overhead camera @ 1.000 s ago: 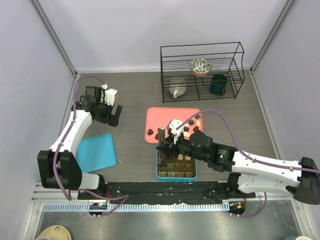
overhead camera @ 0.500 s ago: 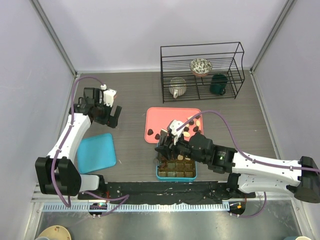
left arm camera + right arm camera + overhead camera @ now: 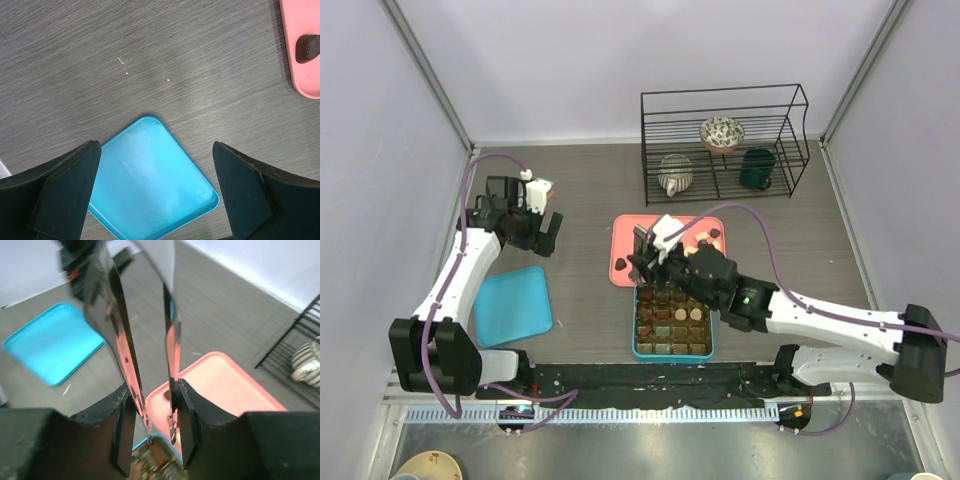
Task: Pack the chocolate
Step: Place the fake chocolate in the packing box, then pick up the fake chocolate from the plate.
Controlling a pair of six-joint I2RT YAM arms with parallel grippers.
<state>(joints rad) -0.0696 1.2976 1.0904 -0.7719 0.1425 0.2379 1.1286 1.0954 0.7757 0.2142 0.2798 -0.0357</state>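
The right hand point(image 3: 160, 434), blades slightly parted and empty, has left the teal box point(image 3: 640, 352) behind it for the pink tray point(image 3: 625, 240) beneath, likely seeking another chocolate point(image 3: 716, 234).

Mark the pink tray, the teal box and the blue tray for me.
pink tray point(image 3: 624, 235), top view, bare left part.
teal box point(image 3: 670, 355), top view, near rim.
blue tray point(image 3: 152, 180), left wrist view, its middle.

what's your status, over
Left gripper open, empty. Right gripper open, empty, over pink tray's near edge. Chocolate part boxed, some on tray. Nothing blocking.
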